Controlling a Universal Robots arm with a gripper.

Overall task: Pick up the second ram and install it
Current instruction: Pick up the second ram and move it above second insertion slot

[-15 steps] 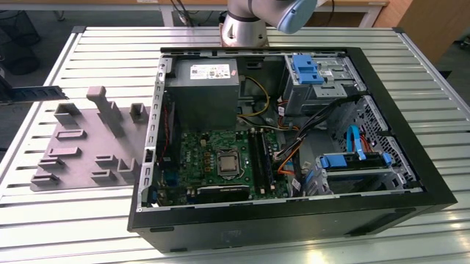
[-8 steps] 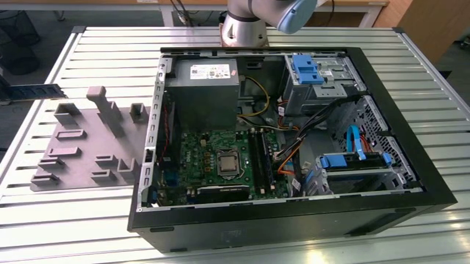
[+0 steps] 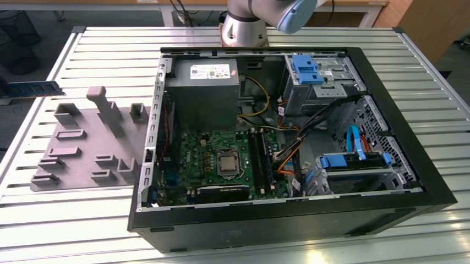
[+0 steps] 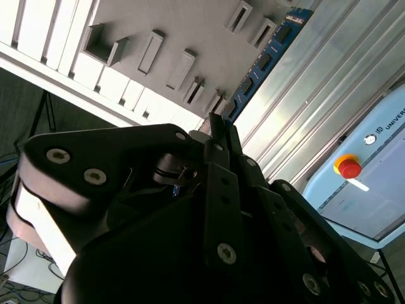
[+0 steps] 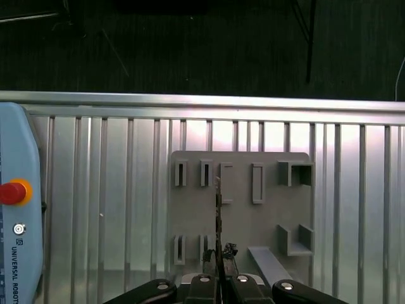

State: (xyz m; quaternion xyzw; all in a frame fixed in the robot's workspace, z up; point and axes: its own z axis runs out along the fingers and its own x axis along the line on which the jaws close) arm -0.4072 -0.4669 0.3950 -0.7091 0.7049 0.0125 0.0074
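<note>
The gripper [image 5: 219, 253] has its jaws clenched on the second ram [image 5: 218, 209], which the first wrist view shows edge-on as a thin dark line running out from the fingertips in front of a gray holder tray [image 5: 266, 209]. In the second wrist view the same dark-blue stick [image 4: 262, 60] reaches away from the black gripper [image 4: 218, 130], with its chips showing along one face and its far end near the tray's small holders [image 4: 158, 44]. In the exterior view the second ram [image 3: 33, 88] lies level at the view's left edge. It is beyond the gray tray [image 3: 81, 143] and well apart from the open computer case [image 3: 294, 220], which lies on its side on the slatted metal counter [image 3: 294, 38]. Inside the case the green main board [image 3: 195, 157] faces up, with long dark slots [image 3: 258, 157] beside the processor socket. A light-blue control pendant [image 5: 19, 253] with a red button [image 5: 11, 192] rests on the counter beside the tray.
</note>
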